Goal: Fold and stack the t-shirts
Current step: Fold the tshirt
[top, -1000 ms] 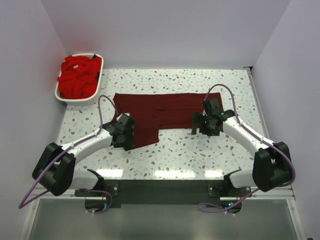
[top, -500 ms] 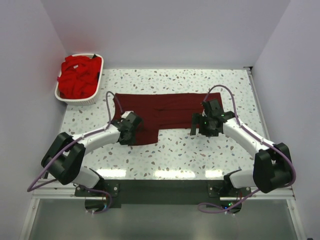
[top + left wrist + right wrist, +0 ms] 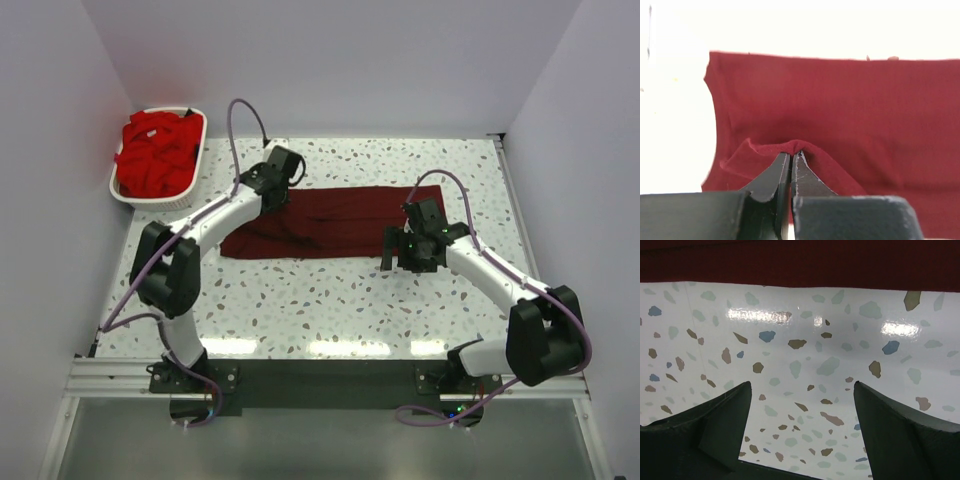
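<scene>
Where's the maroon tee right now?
Top view: the maroon t-shirt lies spread mid-table, right of the white basket. The left gripper pinches a fold at its left end.

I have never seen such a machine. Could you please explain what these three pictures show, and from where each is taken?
Two robot arms stand at the near edge of a speckled table. The wide picture looks down from above; the other two come from a camera on each wrist, so the dark shapes below are that arm's own fingers. A dark maroon t-shirt lies on the table. The left hand is shut, pinching a fold of it. The right hand is open over bare table, holding nothing. A white basket at the far left holds bright red t-shirts.
</scene>
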